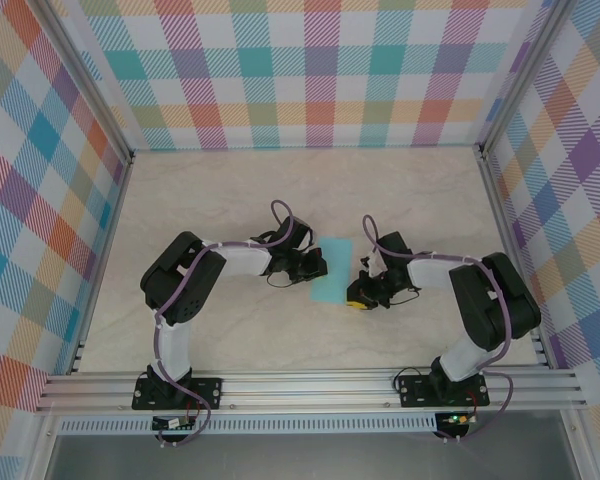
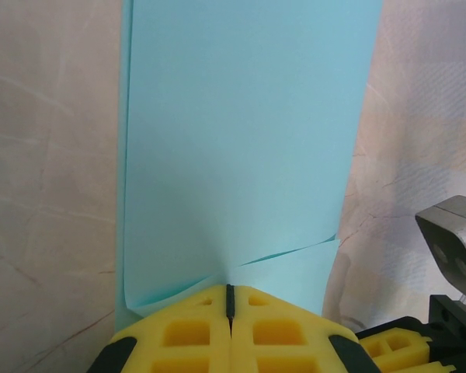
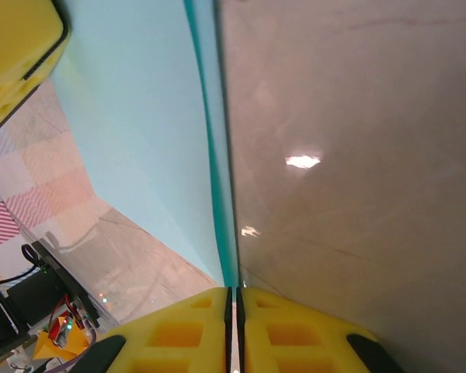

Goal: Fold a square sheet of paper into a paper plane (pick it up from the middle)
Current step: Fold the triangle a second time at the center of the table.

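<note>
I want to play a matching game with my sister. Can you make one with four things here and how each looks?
Things:
1. paper
2. left gripper
3. table
4. wall

How it looks:
A. checked in many colours
B. pale marble
C. light teal
D. shut on the paper

Pairs: 1-C, 2-D, 3-B, 4-A

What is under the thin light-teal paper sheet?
Beige marbled tabletop shows around the light-teal paper sheet; a lower teal layer peeks out along one edge. Anything else beneath is covered.
</note>
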Tool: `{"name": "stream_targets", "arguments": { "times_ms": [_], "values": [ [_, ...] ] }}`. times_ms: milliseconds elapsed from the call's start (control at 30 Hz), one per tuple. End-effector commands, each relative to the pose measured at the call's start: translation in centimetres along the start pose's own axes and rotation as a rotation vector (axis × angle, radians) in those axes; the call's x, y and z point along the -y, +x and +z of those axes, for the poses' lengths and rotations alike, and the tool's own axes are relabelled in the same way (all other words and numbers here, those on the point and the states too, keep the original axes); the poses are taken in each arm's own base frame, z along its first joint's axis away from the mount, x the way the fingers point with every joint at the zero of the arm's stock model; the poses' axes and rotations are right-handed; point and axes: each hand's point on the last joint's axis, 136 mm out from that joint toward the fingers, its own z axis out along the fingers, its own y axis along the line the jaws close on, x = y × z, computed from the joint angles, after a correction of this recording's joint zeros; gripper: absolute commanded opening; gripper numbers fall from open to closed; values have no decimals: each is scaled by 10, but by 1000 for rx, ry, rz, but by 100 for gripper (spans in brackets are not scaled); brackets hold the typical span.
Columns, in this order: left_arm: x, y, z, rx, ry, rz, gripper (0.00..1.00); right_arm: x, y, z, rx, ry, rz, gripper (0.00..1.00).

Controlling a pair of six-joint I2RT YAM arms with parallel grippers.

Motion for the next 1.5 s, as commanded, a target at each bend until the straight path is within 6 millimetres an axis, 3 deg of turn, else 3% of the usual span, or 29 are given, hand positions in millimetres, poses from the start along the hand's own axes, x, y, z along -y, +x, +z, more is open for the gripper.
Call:
{"name": "stream_targets", "arguments": {
  "times_ms": [0,200,400,833,1467],
  "values": [
    [-19,9,5,-24,-74,-22,0,-8,-9,-13,42,10,-7,16],
    [-6,2,0,-11,-43,-10,1,-18,-38,-19,110,29,0,32],
    [1,-1,-1,-8,-30,-3,2,-17,-53,-11,115,34,34,34],
    [2,-2,0,-8,-29,-2,2,-21,-53,1,70,-30,44,31],
    [-5,-2,-2,-2,-65,-11,2,-18,-52,0,82,-21,55,31]
  ]
}}
